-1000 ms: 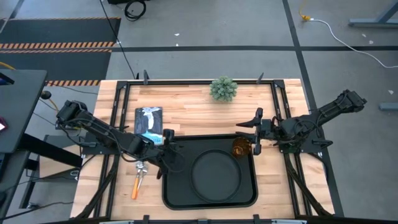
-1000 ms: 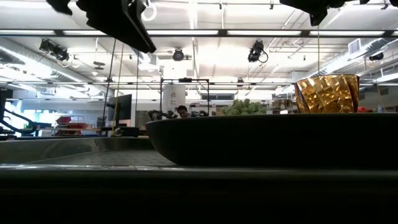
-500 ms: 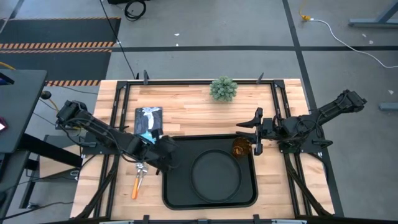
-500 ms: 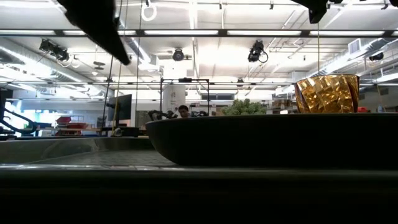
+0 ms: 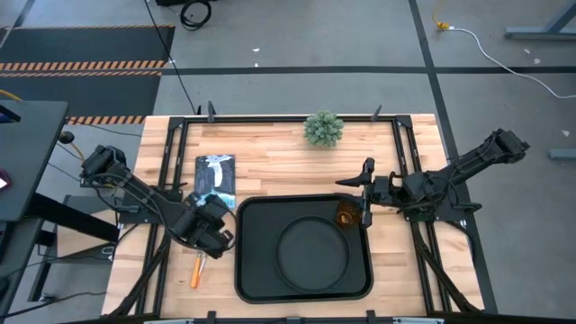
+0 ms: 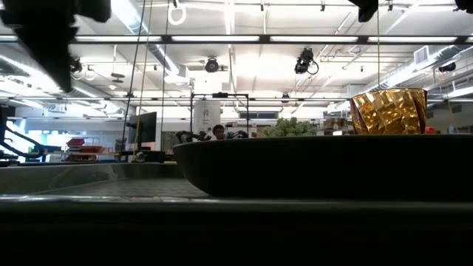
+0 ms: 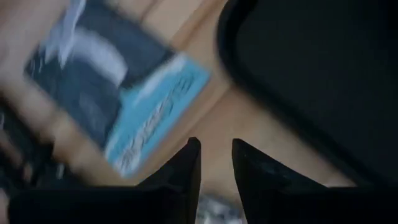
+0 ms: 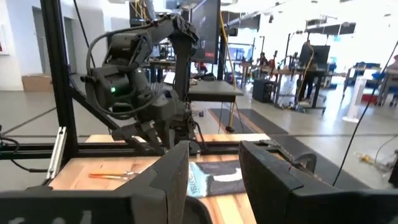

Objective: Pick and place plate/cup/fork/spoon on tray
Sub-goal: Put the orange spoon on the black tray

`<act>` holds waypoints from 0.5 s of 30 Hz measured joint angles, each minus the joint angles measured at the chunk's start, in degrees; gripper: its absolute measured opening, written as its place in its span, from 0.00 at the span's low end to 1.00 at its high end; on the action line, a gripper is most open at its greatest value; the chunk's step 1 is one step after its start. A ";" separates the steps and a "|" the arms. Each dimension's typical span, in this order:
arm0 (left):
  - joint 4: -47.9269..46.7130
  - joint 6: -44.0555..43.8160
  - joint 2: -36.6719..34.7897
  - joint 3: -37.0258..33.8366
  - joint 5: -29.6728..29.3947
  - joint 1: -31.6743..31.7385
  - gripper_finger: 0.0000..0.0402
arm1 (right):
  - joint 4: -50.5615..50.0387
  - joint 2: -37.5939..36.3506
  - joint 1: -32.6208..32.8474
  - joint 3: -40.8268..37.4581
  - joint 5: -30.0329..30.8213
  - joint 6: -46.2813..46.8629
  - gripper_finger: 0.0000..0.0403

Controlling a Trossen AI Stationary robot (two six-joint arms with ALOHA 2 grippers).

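Since the earlier frames the left gripper (image 5: 209, 236) has swung away from the far-left corner of the large black rectangular tray (image 5: 245, 279) and now hangs over bare wood just outside that rim. Its fingers (image 7: 186, 171) stand slightly parted with nothing between them. Directly below and a little toward the table's front edge lies the small fork with an orange handle (image 5: 195, 271), partly hidden under the wrist; a silvery glint at the fingertips may be its tines or the spoon, which I cannot tell apart here. A blue-and-dark printed card (image 5: 215, 175) lies just beyond the gripper, toward the small green plant (image 5: 323, 128).

The round matte black plate (image 5: 312, 251) sits inside the tray, and the translucent amber cup (image 5: 347, 215) stands in the tray's far-right corner, just in front of the right gripper (image 5: 365, 192), whose fingers (image 8: 174, 174) are spread apart and empty.

The risk now, as I judge it, is a poor pinch on thin cutlery lying flat: fingers descending off-centre could push the fork along the wood or catch only the handle's end, letting it pivot and drop short of the tray rim.
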 joint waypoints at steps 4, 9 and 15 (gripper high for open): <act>-1.82 -5.54 0.00 0.00 5.84 -0.62 0.23 | 1.85 0.64 -0.04 0.81 -0.01 -2.61 0.37; -2.91 -5.87 0.00 0.00 12.08 -2.45 0.23 | 1.86 0.65 -0.04 1.46 -2.58 -2.92 0.37; -11.64 -11.72 -1.47 0.00 12.45 -4.79 0.23 | 0.76 0.63 0.11 1.46 -3.04 -1.07 0.37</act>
